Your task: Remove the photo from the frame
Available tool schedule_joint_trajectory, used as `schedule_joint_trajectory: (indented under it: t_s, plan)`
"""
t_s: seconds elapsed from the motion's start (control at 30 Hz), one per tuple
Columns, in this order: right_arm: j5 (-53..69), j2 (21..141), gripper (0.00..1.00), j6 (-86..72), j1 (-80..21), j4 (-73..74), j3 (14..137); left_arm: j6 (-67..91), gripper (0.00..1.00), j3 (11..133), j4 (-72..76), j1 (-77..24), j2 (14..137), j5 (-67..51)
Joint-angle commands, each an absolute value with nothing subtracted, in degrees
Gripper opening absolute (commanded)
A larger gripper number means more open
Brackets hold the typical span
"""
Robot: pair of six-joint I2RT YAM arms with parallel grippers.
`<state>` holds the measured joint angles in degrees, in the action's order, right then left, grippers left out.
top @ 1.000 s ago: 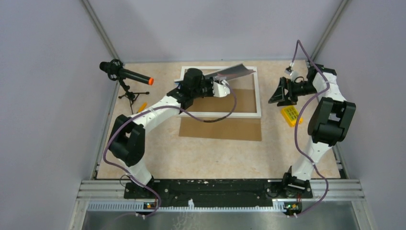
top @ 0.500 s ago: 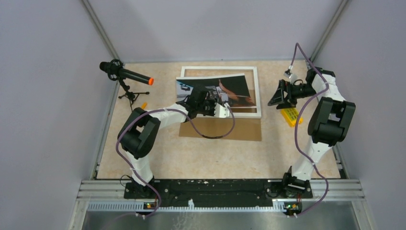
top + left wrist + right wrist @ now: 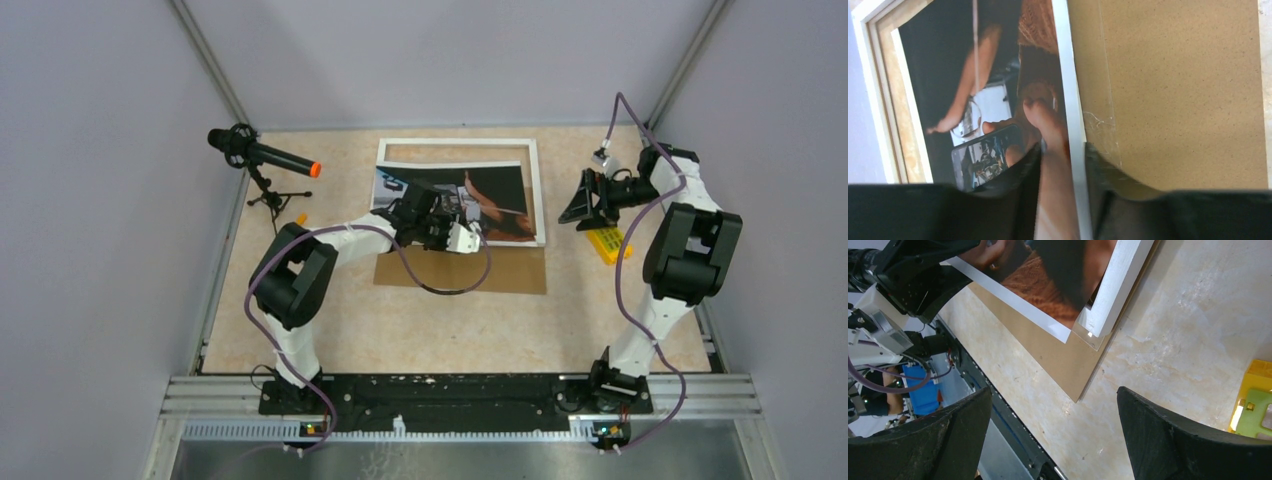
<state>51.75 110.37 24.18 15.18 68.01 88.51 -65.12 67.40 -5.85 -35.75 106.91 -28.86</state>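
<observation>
Pale lilac walls close in a beige, marbled table. Far off to the left of the left gripper, a black microphone with an orange tip stands on a small tripod near the table's left edge.

The left gripper sits low over the near long edge of the frame. Its two black fingers stand apart with nothing pinched between them. The white margin of the photo runs straight out through the gap between them; whether the fingers touch the print cannot be told.

The photo is a dark glossy print showing a bare arm, an orange-brown patch and a small bluish screen. It lies face up on top of the white frame, stretching ahead of this gripper and away toward the far wall. It sits slightly askew, so a strip of table shows through the frame's opening along the far rail. On the gripper's other side, toward the arm bases, the brown backing board lies flat on the table, partly under the frame's near rail.

The right gripper hovers just off the frame's right end, clear of it, its fingers spread wide and empty. The frame's near right corner lies ahead of them in the wrist view. A yellow block rests on the table just beside this gripper, on its near side.
</observation>
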Motion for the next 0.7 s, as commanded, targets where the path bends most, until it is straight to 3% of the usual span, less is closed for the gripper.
schedule_joint_trajectory:
  t_s: [0.0, 0.2, 0.67]
  plan:
    - [52.16, 106.80, 0.93, 24.76, 15.62, 67.24, 88.52, -60.71, 0.55, 73.51, -12.54, -35.90, 109.00, -28.17]
    - [52.79, 107.34, 0.93, 24.45, 15.58, 66.89, 88.49, -60.39, 0.63, 73.14, -11.28, -36.35, 110.04, -25.63]
    - [52.86, 106.90, 0.93, 24.76, 15.63, 66.89, 87.40, -58.40, 0.65, 73.59, -6.24, -38.49, 113.95, -17.84]
